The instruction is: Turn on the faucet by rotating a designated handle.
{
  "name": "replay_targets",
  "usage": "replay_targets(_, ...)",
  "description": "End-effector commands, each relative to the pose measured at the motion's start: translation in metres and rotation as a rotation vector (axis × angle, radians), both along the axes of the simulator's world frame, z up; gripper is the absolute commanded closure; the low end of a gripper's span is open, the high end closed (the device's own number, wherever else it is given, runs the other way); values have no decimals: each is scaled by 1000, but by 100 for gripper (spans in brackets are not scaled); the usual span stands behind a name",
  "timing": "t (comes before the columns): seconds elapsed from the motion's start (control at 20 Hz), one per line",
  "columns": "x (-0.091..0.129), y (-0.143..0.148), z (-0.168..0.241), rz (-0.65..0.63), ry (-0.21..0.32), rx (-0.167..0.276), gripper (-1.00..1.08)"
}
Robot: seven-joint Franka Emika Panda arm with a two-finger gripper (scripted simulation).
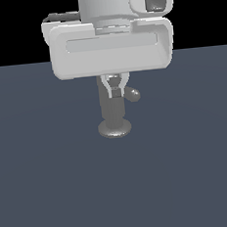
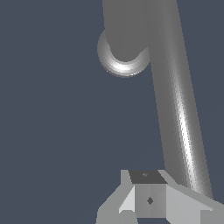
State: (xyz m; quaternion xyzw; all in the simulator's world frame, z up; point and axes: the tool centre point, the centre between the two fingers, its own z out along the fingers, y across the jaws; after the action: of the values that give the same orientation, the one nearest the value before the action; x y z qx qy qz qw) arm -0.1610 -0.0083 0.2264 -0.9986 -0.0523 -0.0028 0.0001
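Observation:
The faucet (image 1: pixel 112 110) is a dull grey upright cylinder on a round flared base, standing at mid-floor in the exterior view. Its handle (image 1: pixel 133 94) shows there end-on, as a small knob on the exterior view's right near the cylinder's top. My gripper (image 1: pixel 115 95) hangs in front of the cylinder's top, with its fingers drawn together and nothing between them, just to the left of the knob. In the wrist view the faucet (image 2: pixel 124 48) is seen from above. The handle (image 2: pixel 179 113) runs as a long rod past my gripper (image 2: pixel 148 194), close beside the fingers.
A flat dark blue-grey floor (image 1: pixel 54 190) spreads all around the faucet. My white hand body (image 1: pixel 110 47) hides the space above the cylinder in the exterior view.

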Motion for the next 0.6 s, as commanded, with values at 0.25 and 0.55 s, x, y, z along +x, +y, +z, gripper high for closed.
replay_targets(0.25, 11, -44, -5, -15, 6, 0, 108)
replay_targets(0.55, 19, -72, -5, -15, 6, 0, 108)
